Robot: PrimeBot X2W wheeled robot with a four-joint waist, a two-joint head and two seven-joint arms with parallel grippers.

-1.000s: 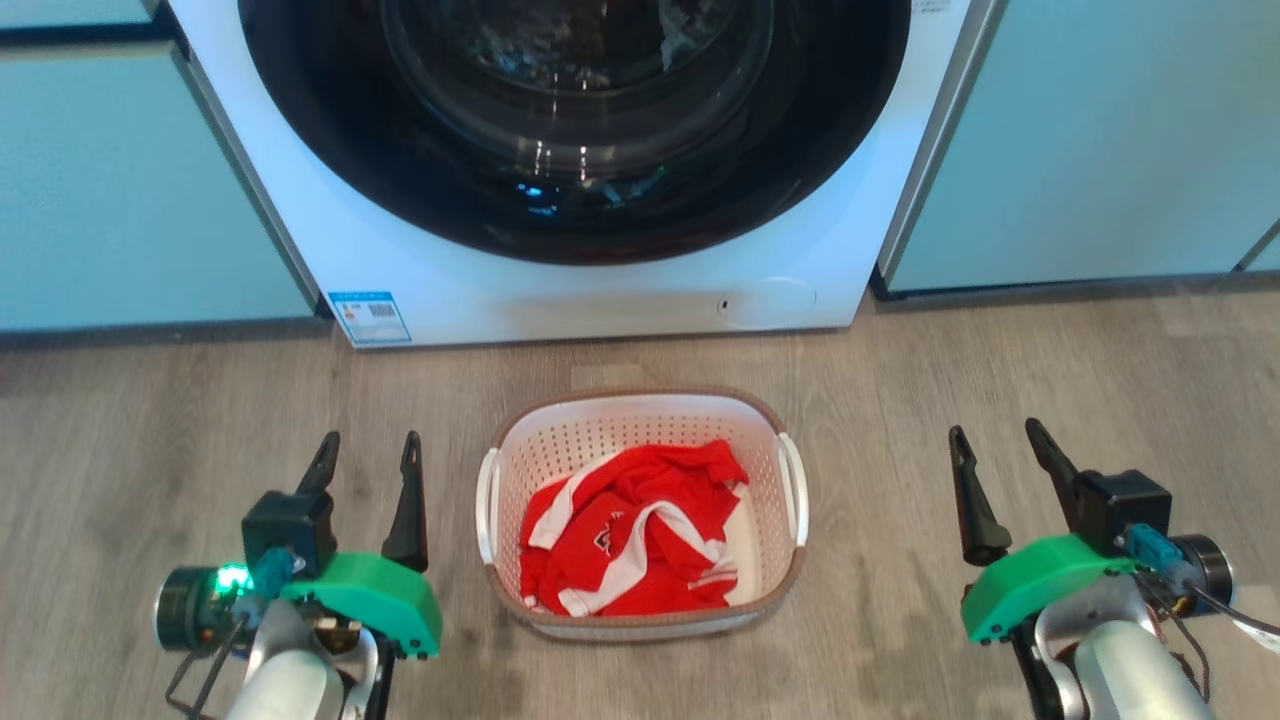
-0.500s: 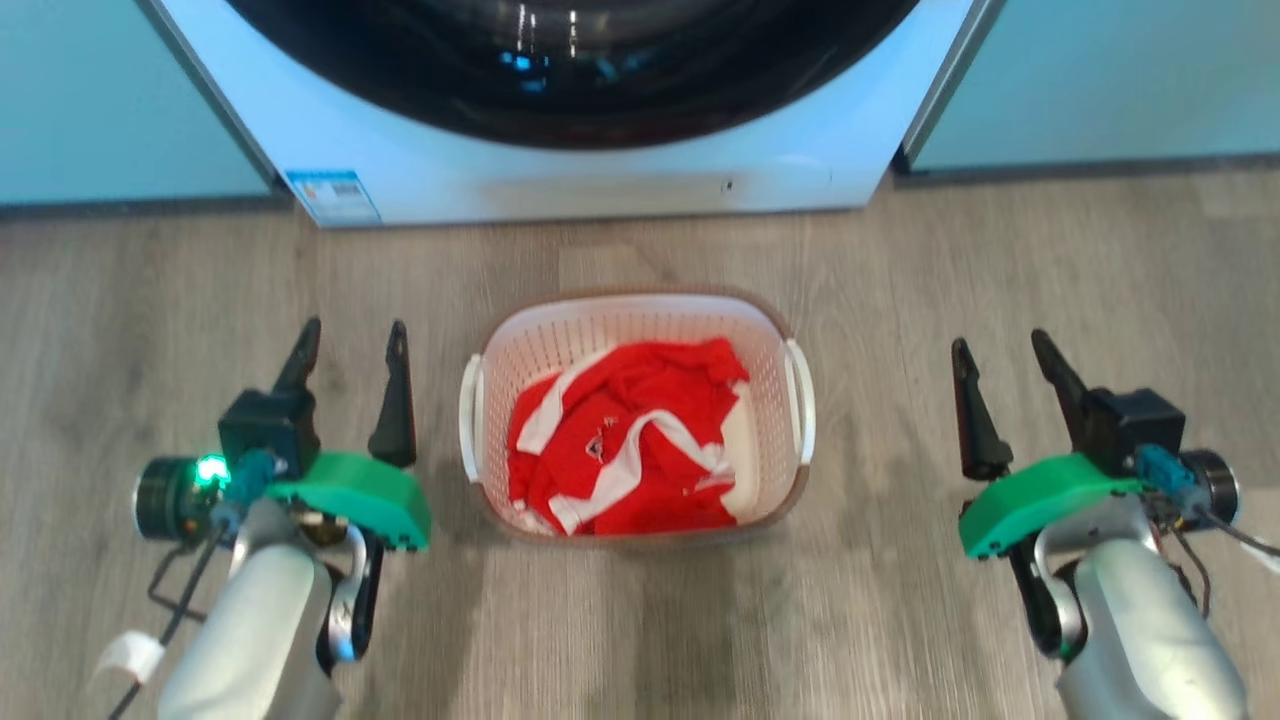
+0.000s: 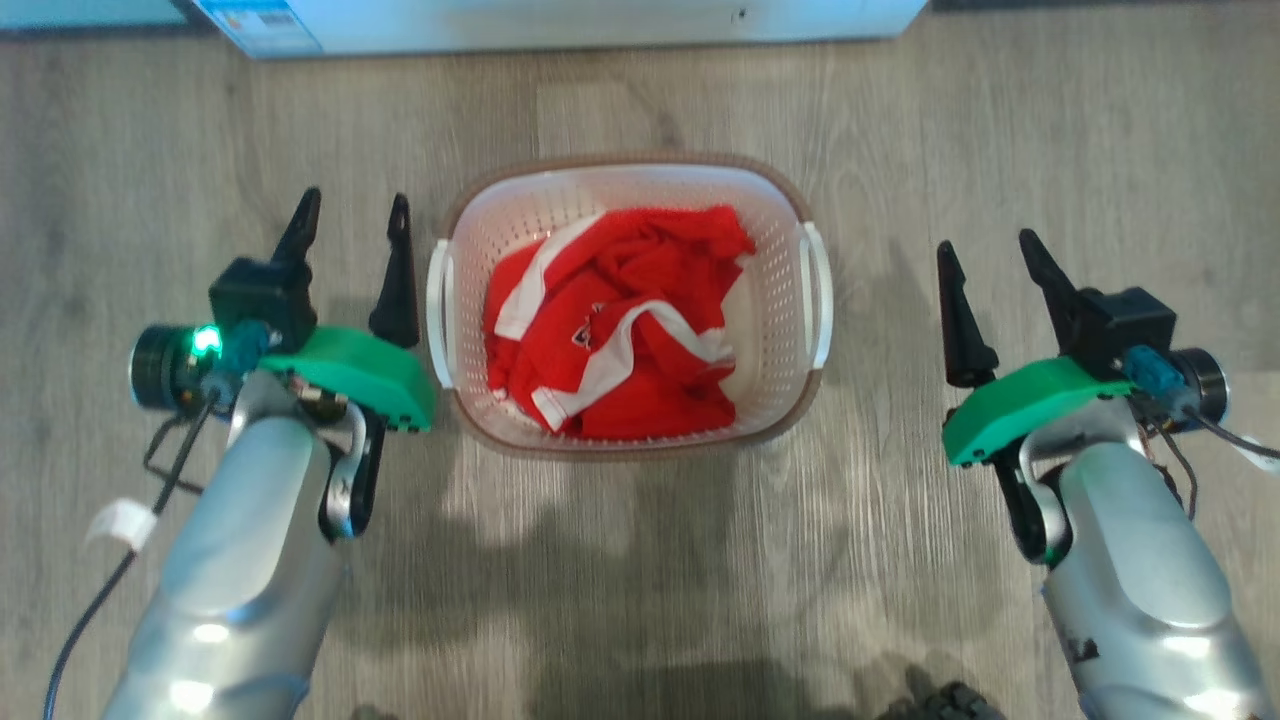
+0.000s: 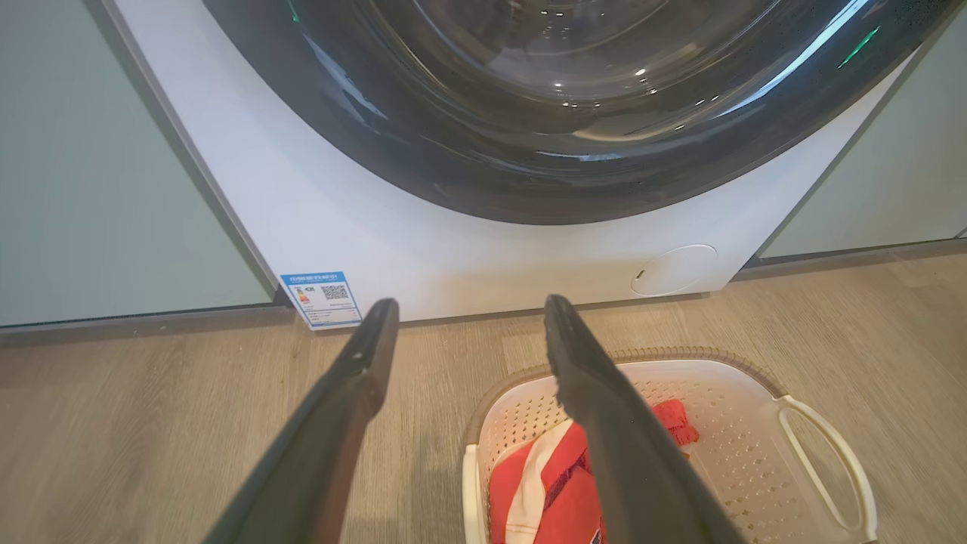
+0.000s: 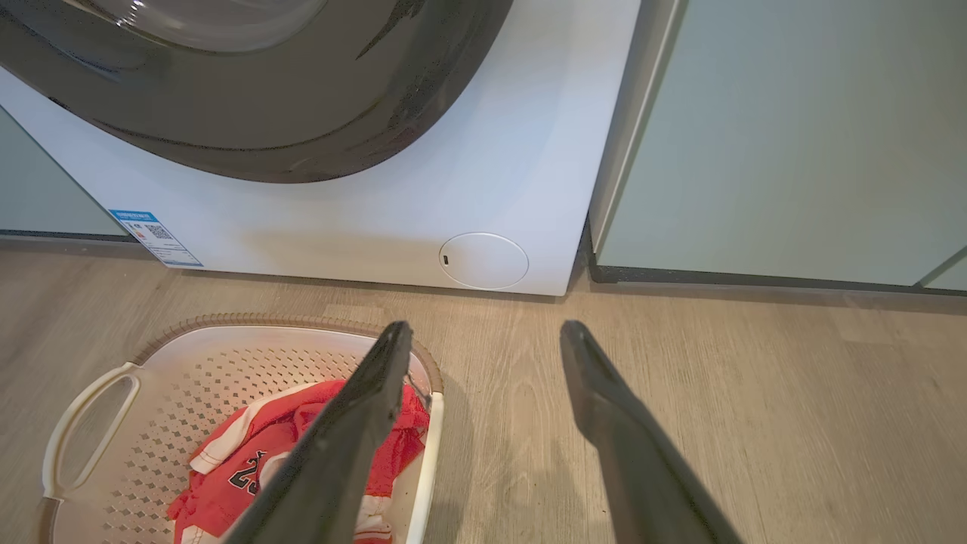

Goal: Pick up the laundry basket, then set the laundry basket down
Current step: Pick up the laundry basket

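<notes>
The laundry basket [image 3: 775, 330] is sitting on the wooden floor [image 3: 640, 560] before the washing machine [image 4: 378, 227], carrying a red and white jersey [image 3: 610, 320]. The lopsided approach is risking a shove. The left claw [image 3: 355, 215] is hovering just beside the left handle [image 3: 436, 310], while the right claw [image 3: 985, 260] is hanging well apart from the right handle [image 3: 818, 295], so a one-sided grab could be sliding or tipping the light basket. Both claws are gaping wide and empty, fingers pointing forward and forearms flanking the basket.
</notes>
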